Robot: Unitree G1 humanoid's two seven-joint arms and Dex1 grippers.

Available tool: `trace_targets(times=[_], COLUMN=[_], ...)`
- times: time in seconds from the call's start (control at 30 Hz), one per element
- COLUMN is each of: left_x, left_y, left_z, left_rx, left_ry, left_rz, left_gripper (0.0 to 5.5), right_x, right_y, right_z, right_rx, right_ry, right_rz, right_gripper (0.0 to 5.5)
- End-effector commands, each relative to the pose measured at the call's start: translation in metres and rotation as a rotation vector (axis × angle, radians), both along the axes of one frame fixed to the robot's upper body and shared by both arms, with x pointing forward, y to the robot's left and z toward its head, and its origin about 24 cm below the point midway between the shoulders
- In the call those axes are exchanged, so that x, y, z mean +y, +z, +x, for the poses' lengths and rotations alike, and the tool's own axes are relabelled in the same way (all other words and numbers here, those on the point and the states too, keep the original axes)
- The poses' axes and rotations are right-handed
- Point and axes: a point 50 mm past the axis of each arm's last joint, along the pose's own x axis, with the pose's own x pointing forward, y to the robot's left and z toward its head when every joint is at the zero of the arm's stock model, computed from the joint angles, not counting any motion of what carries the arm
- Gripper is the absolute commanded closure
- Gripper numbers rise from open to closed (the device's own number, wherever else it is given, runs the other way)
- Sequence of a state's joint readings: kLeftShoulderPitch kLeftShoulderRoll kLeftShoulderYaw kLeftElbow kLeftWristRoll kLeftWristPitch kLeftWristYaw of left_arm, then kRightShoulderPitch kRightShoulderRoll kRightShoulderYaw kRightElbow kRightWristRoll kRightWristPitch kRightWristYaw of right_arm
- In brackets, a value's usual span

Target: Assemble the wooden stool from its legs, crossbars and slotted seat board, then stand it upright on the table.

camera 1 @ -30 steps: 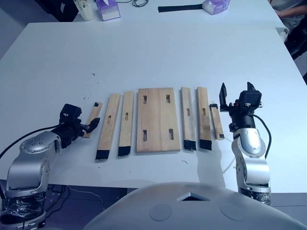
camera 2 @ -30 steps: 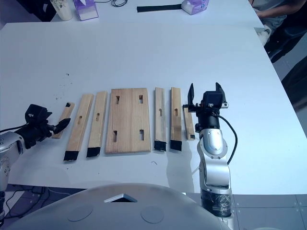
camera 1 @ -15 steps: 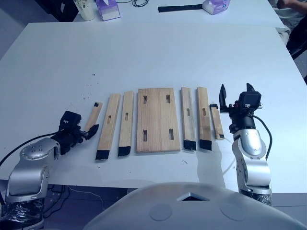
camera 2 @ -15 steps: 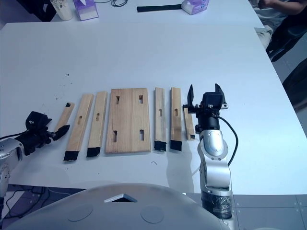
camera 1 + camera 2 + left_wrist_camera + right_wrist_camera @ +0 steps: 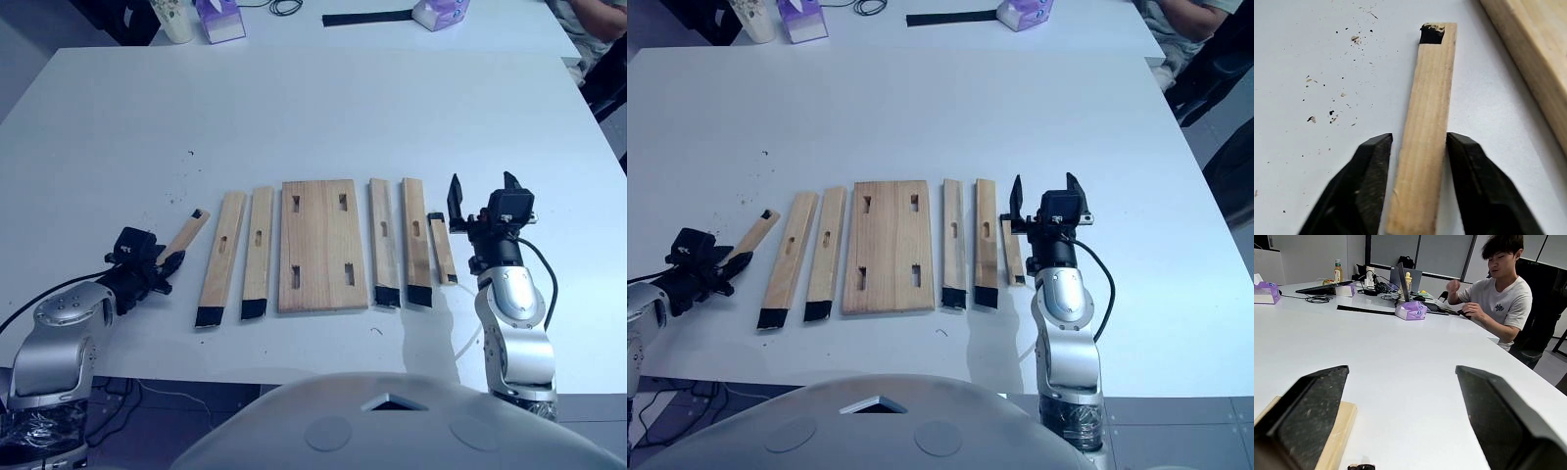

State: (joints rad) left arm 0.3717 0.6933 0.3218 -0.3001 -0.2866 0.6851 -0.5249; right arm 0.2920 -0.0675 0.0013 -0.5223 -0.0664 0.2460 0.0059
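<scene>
Short crossbar (image 5: 1427, 98) is clamped by left gripper (image 5: 1419, 140) amid wood crumbs (image 5: 1332, 113) on counter (image 5: 343, 117); right gripper (image 5: 481, 182) is held open beside second crossbar (image 5: 443, 251).

Black left gripper (image 5: 1419, 138) flanks a pale, straight-grained crossbar (image 5: 1425, 98), black at the tip away from it. Legs (image 5: 258, 253): light wood, black ends. Seat board (image 5: 316, 245) tan. Table (image 5: 294, 108) white, dark-specked beside it.

We observe a silver-grey, rounded left arm (image 5: 61, 328) and right arm (image 5: 513, 313), each with black wrist module (image 5: 510, 206), black wedge-shaped fingers (image 5: 1308, 406) and looping black cable (image 5: 1110, 294).
</scene>
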Motion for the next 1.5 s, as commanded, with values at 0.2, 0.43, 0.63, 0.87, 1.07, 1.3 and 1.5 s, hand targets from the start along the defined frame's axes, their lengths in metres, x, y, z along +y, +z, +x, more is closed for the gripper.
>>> trace_targets(times=[0.2, 0.43, 0.63, 0.87, 1.07, 1.3, 1.5], left_x=[-0.005, 0.001, -0.051, -0.140, -0.172, -0.178, -0.180], left_y=[-0.007, 0.055, 0.130, 0.157, 0.153, 0.143, 0.140], left_z=[0.004, 0.054, 0.082, 0.078, 0.063, 0.057, 0.050], left_rx=[-0.004, -0.386, -0.691, -0.702, -0.590, -0.552, -0.519], left_ry=[0.038, 0.092, -0.208, -0.706, -0.936, -0.965, -1.000], left_rz=[-0.064, -0.130, -0.348, -0.696, -0.873, -0.881, -0.880], left_gripper=[4.16, 4.16, 4.16, 4.16, 4.16, 4.16, 4.16], right_x=[-0.001, -0.021, -0.022, -0.002, 0.009, 0.015, 0.018], right_y=[0.004, 0.016, 0.053, 0.106, 0.144, 0.149, 0.143], right_z=[0.007, 0.025, 0.048, 0.043, 0.045, 0.049, 0.046], right_rx=[-0.010, -0.058, -0.096, 0.040, 0.135, 0.168, 0.177], right_ry=[0.009, 0.002, 0.377, 1.152, 1.533, 1.582, 1.586], right_rz=[-0.011, -0.028, 0.182, 0.421, 0.431, 0.402, 0.396], right_gripper=[1.47, 1.47, 1.47, 1.47, 1.47, 1.47, 1.47])
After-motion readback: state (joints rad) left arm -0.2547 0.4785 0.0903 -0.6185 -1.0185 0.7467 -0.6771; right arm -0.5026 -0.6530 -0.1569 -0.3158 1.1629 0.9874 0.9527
